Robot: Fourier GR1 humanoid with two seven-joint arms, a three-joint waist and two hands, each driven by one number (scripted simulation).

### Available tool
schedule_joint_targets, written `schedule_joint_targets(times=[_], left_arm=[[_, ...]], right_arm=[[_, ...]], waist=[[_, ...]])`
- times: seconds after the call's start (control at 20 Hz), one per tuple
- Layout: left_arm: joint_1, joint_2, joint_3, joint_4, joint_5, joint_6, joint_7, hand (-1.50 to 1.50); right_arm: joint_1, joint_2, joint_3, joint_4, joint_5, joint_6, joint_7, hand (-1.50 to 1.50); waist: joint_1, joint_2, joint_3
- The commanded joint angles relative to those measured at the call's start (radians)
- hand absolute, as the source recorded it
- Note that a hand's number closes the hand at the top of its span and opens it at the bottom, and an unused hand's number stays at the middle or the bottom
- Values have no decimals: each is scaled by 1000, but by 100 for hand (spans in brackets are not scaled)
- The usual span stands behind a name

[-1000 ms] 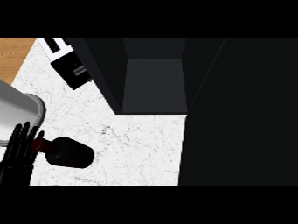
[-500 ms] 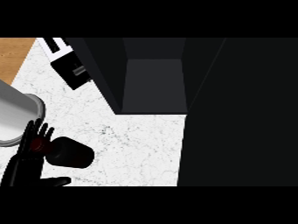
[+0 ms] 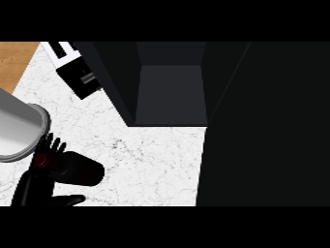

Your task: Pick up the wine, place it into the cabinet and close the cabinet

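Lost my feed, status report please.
Left hand open beside wine, not gripping. Right hand not in view. Cabinet open, counter path unobstructed.

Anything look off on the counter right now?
No: the wine bottle stands upright on the marble counter, beside the left robot hand. The cabinet stands open.

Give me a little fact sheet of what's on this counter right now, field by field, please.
surface: white marbled counter
wine: dark bottle standing on the counter at lower left
left hand: black hand right beside the bottle, fingers straight, open
right hand: not in view
cabinet: dark cabinet, standing open, nothing visible inside
other: grey cylinder at the left edge; a black and white object at upper left
wine in cabinet: not yet
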Motion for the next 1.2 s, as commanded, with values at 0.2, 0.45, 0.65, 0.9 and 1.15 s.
schedule_joint_targets(times=[0.2, 0.45, 0.65, 0.9, 1.15], left_arm=[[-13, 29, 18, 39, 34, -34, 14, -150], [-91, 11, 15, 188, 3, -20, -83, -150], [-115, -12, -8, 190, -6, 12, -71, -150], [-142, -43, -9, 298, -14, -1, -170, -150], [-178, -11, -16, 351, 27, -107, -168, 150]], right_arm=[[85, 35, 18, -107, -49, 15, -13, -150], [96, 22, -16, -121, -83, 33, -10, -150], [-3, 16, -44, -41, -80, 18, 6, -150], [-7, -3, -50, -155, -111, 8, 107, -150], [42, 39, 31, -99, -13, 15, 20, -150]], waist=[[1, -1, 0], [-3, 0, 0], [2, 0, 0], [-4, -1, 0], [-1, 0, 0]])
